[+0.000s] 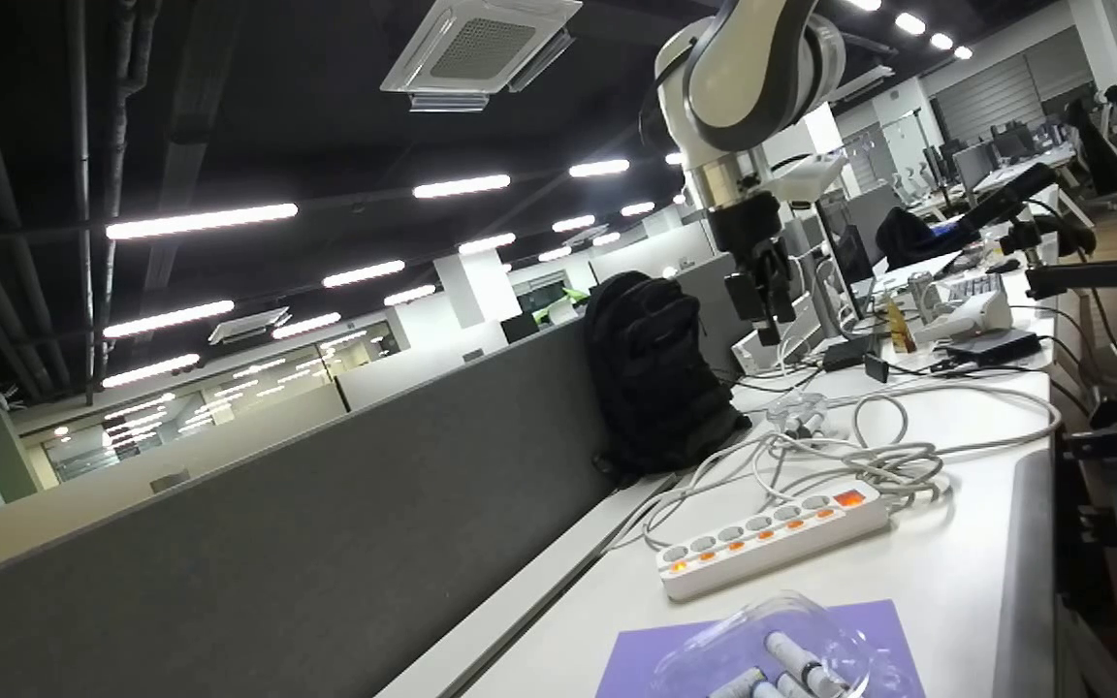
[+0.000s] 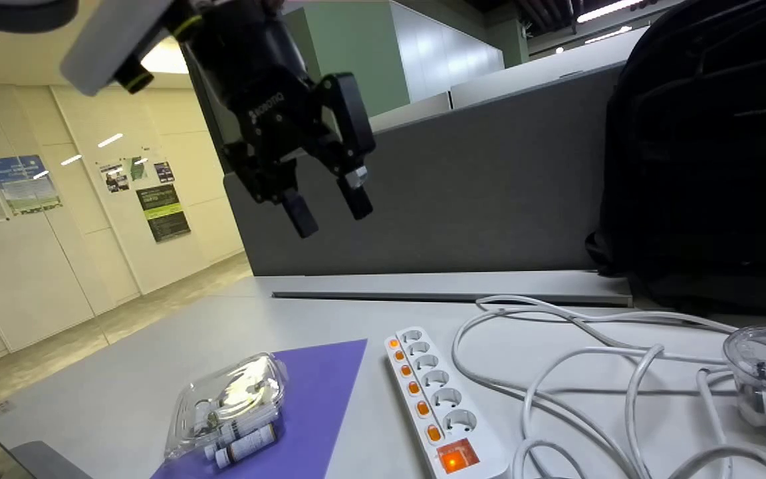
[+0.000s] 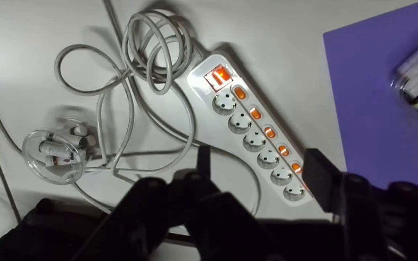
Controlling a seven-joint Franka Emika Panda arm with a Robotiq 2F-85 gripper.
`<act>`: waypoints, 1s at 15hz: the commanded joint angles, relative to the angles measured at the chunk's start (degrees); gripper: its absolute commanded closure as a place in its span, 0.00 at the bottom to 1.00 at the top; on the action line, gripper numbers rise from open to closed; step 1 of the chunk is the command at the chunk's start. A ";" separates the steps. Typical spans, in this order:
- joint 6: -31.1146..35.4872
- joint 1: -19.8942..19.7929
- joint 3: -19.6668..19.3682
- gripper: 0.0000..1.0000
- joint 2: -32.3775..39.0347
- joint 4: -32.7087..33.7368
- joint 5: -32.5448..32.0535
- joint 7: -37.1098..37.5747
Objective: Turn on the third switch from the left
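A white power strip [image 3: 209, 92] lies on the table, with a row of round sockets and a row of small orange switches. It shows in both exterior views [image 1: 781, 553] [image 2: 423, 399]. A larger red-orange main switch [image 3: 219, 77] at the cable end glows. In the wrist view, small switches run from beside it [image 3: 240, 92] toward the far end, among them a middle one [image 3: 270, 132]; the last is partly hidden by a finger. My gripper [image 3: 260, 166] is open and empty, in the air above the table and apart from the strip, also in both exterior views [image 1: 774, 315] [image 2: 330, 209].
A looped grey cable [image 3: 158, 54] lies beside the strip. A clear cup of small bottles [image 3: 54, 156] stands among cables. A purple sheet [image 2: 330, 386] bears a clear box of bottles [image 2: 230, 406]. A black backpack [image 1: 651, 378] leans on the grey partition [image 1: 326, 543].
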 commanded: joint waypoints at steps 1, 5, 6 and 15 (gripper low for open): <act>1.78 -0.11 -0.87 0.63 9.93 8.30 1.78 1.49; 1.32 0.98 -1.92 0.89 19.44 16.14 6.65 -1.03; 0.47 1.32 -2.03 0.95 22.01 18.55 8.49 -2.46; -5.73 1.27 0.46 1.00 42.35 34.45 13.03 -7.83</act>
